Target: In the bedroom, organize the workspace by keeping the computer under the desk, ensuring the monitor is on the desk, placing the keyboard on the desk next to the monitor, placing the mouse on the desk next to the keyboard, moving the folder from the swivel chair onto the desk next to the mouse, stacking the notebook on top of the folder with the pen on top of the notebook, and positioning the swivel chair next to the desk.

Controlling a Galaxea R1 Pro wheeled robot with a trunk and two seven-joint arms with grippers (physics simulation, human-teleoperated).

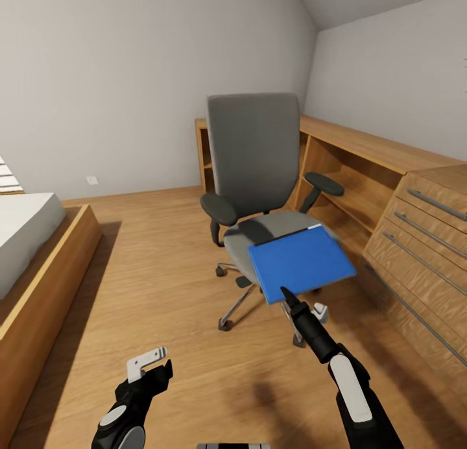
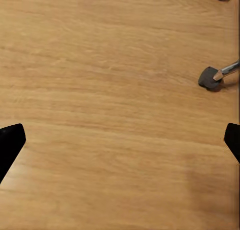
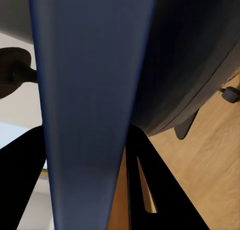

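The right gripper [image 1: 286, 296] is clamped on the folder's [image 1: 301, 262] near edge, holding it tilted over the chair [image 1: 259, 176] seat, partly hiding it. The left gripper [image 1: 148, 364] hangs apart over floor [image 1: 162, 274].

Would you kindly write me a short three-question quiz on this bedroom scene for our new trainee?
1. True or false: the left gripper is closed around the blue folder.
2. Multiple choice: where is the folder now? A) flat on the floor B) at the front of the swivel chair seat, clamped at its near edge by the right gripper C) on the bed
3. Fill in: the left wrist camera looks down at the wood ____ and a chair wheel.

Key: 1 false, since it hangs open over the floor; 2 B; 3 floor.
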